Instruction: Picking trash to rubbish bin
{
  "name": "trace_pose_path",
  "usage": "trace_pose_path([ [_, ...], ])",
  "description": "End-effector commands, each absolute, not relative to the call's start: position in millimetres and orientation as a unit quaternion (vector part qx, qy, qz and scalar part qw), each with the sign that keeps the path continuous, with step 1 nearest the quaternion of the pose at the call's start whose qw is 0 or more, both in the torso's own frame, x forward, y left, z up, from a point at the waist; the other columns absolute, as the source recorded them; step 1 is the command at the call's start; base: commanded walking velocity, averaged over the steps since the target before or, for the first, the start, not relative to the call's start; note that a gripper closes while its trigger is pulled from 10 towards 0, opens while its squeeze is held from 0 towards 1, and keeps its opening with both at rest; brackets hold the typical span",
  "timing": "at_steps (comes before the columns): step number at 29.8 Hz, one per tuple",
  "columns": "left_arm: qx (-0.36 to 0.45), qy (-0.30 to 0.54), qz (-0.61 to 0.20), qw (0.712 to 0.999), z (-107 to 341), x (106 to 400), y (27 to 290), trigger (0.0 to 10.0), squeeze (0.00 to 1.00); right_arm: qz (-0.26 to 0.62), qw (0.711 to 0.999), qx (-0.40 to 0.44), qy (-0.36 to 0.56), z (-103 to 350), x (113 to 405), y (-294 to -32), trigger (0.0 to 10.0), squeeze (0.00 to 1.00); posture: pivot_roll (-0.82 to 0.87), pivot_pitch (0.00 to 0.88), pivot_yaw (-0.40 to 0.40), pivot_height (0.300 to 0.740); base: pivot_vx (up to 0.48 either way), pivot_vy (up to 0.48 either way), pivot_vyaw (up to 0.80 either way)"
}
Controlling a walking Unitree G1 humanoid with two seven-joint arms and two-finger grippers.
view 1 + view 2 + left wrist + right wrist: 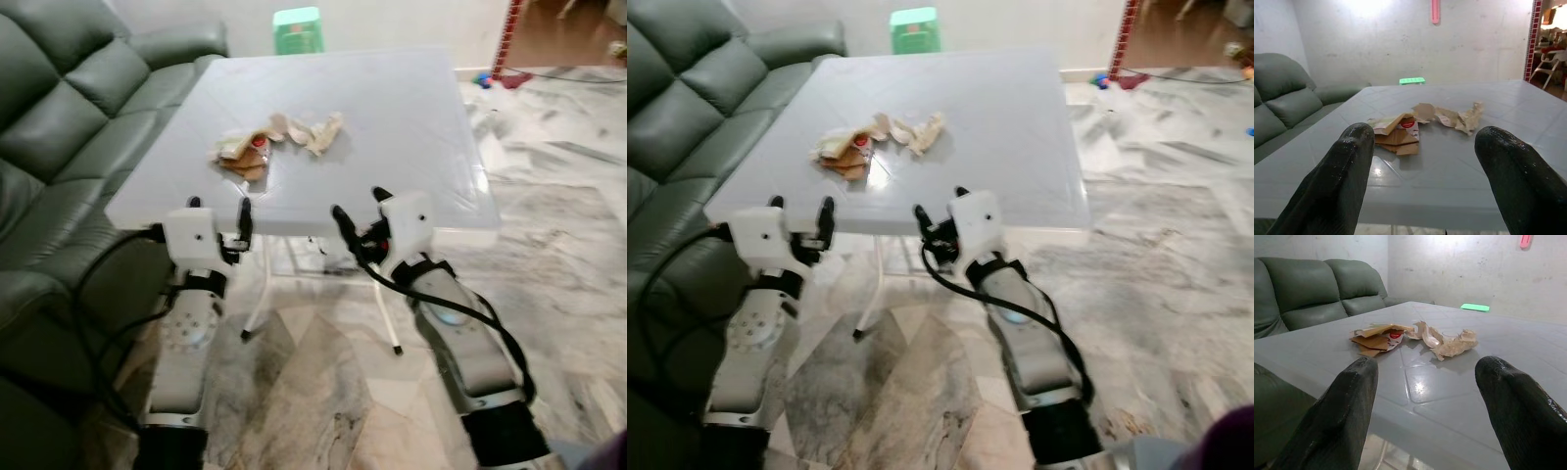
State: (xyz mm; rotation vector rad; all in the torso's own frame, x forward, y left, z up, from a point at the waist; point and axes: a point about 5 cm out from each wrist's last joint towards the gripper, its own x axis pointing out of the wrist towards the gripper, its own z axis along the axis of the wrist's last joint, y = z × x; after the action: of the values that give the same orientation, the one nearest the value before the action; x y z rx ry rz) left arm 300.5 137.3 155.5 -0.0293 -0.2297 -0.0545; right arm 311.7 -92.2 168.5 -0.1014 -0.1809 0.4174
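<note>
**Both claws waiting at the bench edge, trash ahead**

The left claw (218, 213) and right claw (358, 208) are hovering side by side at the near edge of the grey bench (392, 117), fingers spread wide and gripping nothing. Just beyond them, the crumpled paper trash (269, 142) is lying on the bench. A red label is showing on one wrapper (1407, 124), its writing too small to read. A green stool (298, 29) is standing past the far edge.

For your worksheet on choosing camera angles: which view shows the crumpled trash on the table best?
The left wrist view: the crumpled trash lies close, sharp and centred between the open left gripper's fingers. The right wrist view shows it about centred too; both eye views show it smaller, from above.
</note>
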Motion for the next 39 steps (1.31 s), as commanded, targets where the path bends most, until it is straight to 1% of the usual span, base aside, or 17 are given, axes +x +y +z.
trace_pose_path([
  [1, -0.011, -0.118, -0.019, 0.993, 157.5, 300.3, 144.0, 10.0, 0.00, 0.216, 0.970, -0.046, -0.100, 173.5, 310.4, -84.8, 10.0, 0.00, -0.05, 0.065, 0.048, 0.740, 0.277, 0.379, 0.00],
  [22, 0.000, -0.109, -0.015, 0.994, 154.8, 302.3, 146.6, 10.0, 0.00, 0.218, 0.970, -0.046, -0.101, 174.2, 310.5, -83.8, 10.0, 0.00, -0.05, 0.063, 0.048, 0.740, 0.279, 0.371, 0.00],
  [25, -0.003, -0.107, -0.018, 0.994, 154.0, 302.4, 145.4, 10.0, 0.00, 0.218, 0.970, -0.046, -0.102, 174.2, 310.5, -83.8, 10.0, 0.00, -0.05, 0.062, 0.048, 0.740, 0.309, 0.000, 0.00],
  [28, -0.016, -0.103, -0.018, 0.994, 152.2, 302.2, 143.4, 10.0, 0.00, 0.218, 0.970, -0.047, -0.102, 174.4, 310.7, -84.1, 10.0, 0.00, -0.05, 0.063, 0.047, 0.740, 0.000, 0.000, 0.00],
  [39, -0.004, -0.104, -0.034, 0.994, 153.5, 302.8, 138.5, 10.0, 0.00, 0.217, 0.969, -0.049, -0.104, 175.0, 310.8, -84.4, 10.0, 0.00, -0.05, 0.060, 0.046, 0.740, 0.000, 0.000, 0.00],
])
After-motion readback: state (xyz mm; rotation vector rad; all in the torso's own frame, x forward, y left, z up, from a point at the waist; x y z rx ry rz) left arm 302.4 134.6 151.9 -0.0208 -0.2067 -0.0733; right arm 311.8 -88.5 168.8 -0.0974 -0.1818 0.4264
